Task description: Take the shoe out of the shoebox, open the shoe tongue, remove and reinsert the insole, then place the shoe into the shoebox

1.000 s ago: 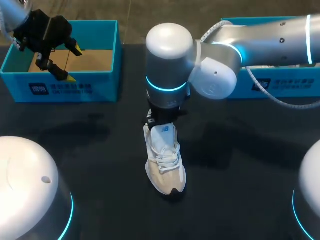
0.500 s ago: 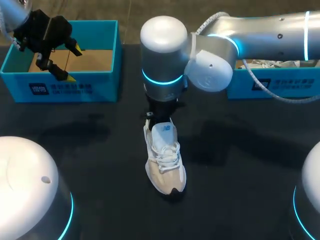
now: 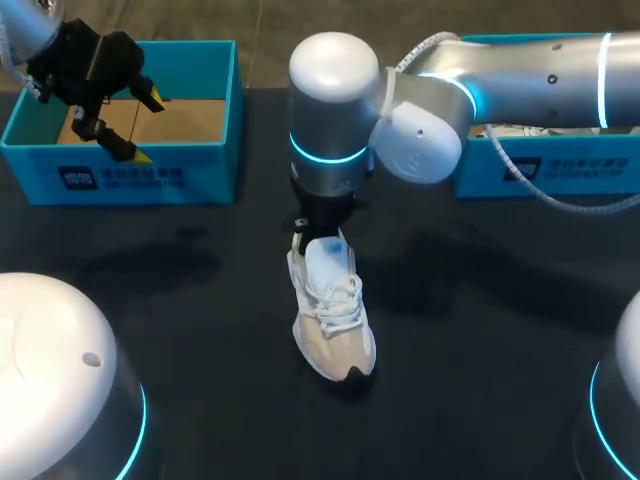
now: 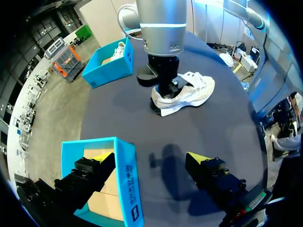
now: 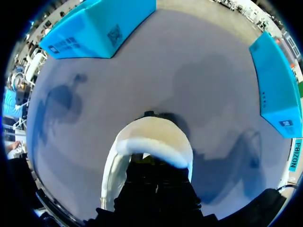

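The head camera looks down on the counter (image 3: 180,300) and white sneaker (image 3: 335,320), which the left wrist sees from afar, the right from close above.

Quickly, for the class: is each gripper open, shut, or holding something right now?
Left gripper: open, empty, over the shoebox.
Right gripper: down at the shoe collar; shut, but whether it holds anything cannot be told.

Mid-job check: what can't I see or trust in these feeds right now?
- Right gripper at the shoe's heel: in the head view its own wrist covers it; in the right wrist view the collar hides its fingertips.
- Insole: unseen in every view.
- Right shoebox contents: in the head view the right arm covers them.
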